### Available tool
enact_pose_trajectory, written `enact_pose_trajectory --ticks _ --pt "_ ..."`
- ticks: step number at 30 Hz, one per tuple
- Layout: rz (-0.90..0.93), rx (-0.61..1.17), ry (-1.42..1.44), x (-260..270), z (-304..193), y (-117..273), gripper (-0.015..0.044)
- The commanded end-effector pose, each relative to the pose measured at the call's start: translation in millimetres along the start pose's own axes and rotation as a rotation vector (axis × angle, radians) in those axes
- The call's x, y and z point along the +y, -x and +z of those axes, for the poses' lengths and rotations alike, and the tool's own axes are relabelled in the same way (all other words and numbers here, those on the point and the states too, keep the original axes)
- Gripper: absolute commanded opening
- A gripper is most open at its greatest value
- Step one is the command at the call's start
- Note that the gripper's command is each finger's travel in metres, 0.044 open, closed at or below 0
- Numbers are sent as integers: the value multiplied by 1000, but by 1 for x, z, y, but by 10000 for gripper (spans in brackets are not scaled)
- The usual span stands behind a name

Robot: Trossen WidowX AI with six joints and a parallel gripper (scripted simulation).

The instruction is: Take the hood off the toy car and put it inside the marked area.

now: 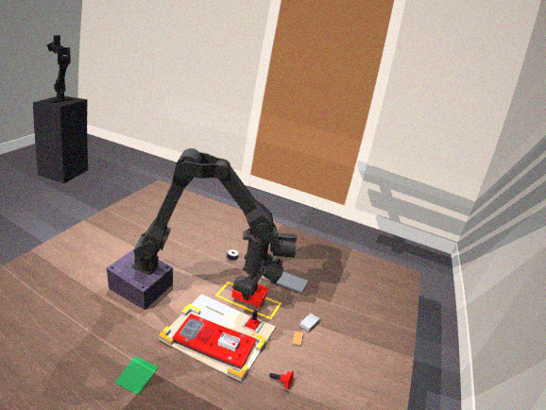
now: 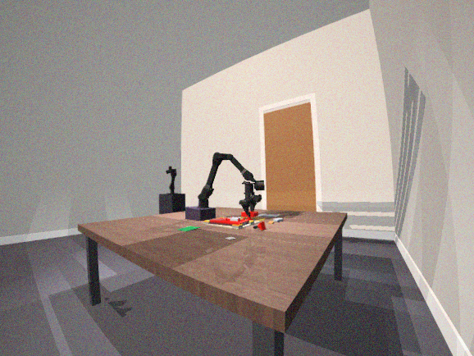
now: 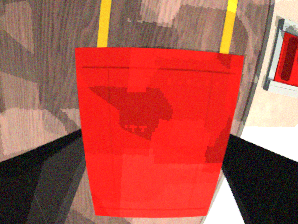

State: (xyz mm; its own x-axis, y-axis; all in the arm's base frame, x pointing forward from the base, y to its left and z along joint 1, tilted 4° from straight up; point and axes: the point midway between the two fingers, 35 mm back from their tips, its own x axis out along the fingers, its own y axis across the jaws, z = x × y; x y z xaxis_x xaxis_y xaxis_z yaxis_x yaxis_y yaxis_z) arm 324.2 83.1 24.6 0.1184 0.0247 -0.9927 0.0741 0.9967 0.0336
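While the toy car [image 1: 213, 338] is sitting nearest on its pale board, the gripper [image 1: 247, 287] is clamping its jaws on the hood [image 1: 252, 295] just behind it. That hood is looking like a flat, plain red slab, hanging over the yellow marked area [image 1: 247, 300].

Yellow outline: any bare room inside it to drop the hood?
Gripper holds the red hood over the yellow outline. Bare wood shows inside toward its right end, near the grey plate. Crowded just below: white sheet and car base.
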Motion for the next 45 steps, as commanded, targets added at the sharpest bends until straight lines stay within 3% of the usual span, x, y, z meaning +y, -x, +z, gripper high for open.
enact_pose_trajectory --ticks 1,38,45 --pt "-4 2 -4 -1 0 -3 0" --pt "-4 2 -4 -1 -1 -20 0" --pt "0 -1 0 0 0 -18 184"
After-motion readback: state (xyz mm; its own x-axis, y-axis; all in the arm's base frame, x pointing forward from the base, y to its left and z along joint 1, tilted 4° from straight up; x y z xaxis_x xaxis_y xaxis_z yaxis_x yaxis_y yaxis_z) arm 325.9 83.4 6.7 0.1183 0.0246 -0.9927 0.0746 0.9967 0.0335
